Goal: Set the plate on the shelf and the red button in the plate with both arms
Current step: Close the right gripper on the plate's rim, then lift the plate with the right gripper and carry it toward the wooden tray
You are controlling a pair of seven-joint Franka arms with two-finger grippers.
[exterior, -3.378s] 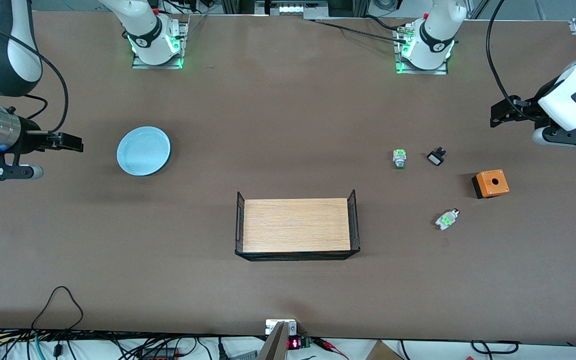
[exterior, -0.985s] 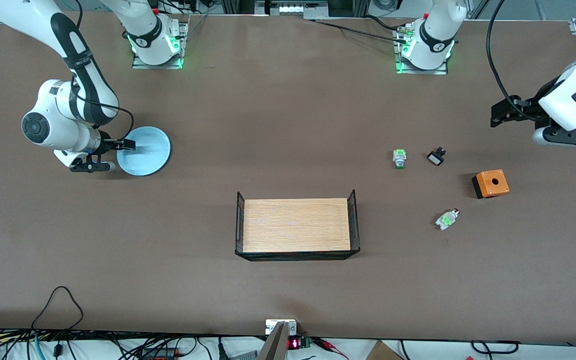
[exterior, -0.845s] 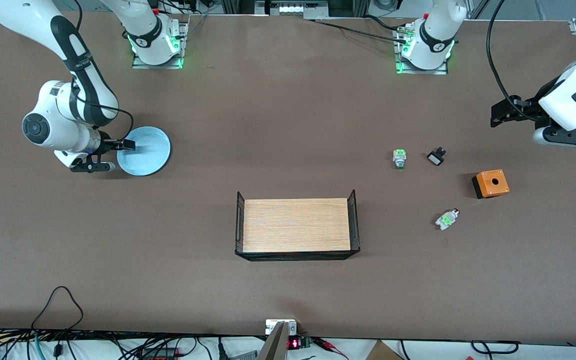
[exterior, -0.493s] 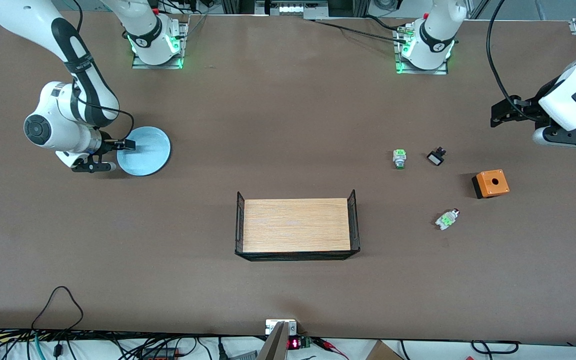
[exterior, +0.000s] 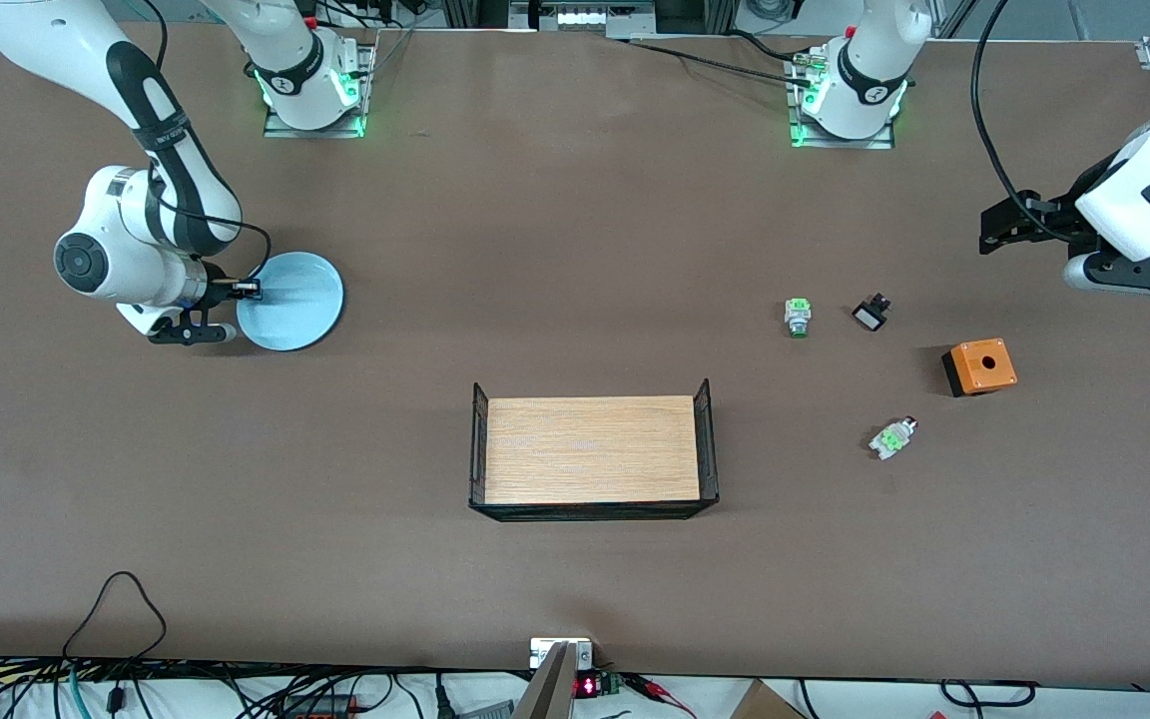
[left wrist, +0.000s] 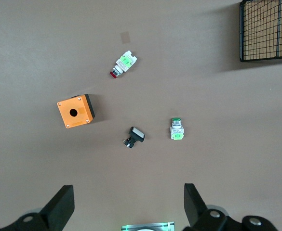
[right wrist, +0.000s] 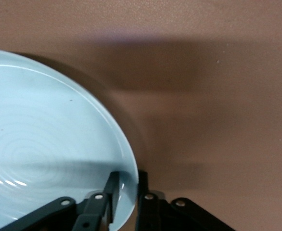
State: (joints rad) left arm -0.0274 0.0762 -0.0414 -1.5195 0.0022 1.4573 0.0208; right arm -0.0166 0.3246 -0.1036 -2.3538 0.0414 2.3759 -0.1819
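Note:
The pale blue plate (exterior: 295, 305) lies toward the right arm's end of the table. My right gripper (exterior: 248, 290) is closing on its rim, one finger inside and one outside, as the right wrist view shows for the gripper (right wrist: 128, 182) and the plate (right wrist: 44, 144). The red button (exterior: 892, 437) lies on its side toward the left arm's end; it also shows in the left wrist view (left wrist: 122, 64). My left gripper (exterior: 994, 228) is open and empty, held high over that end of the table, its fingers spread wide in the left wrist view (left wrist: 128, 202).
A wooden tray with black mesh ends (exterior: 590, 449) stands mid-table, nearer the front camera. An orange box (exterior: 979, 366), a black switch (exterior: 870, 314) and a green-capped switch (exterior: 798, 316) lie near the red button. Cables run along the front edge.
My right arm came down to the plate and is closing its fingers over the rim; the plate has shifted slightly toward the table's middle. The left arm has not moved.

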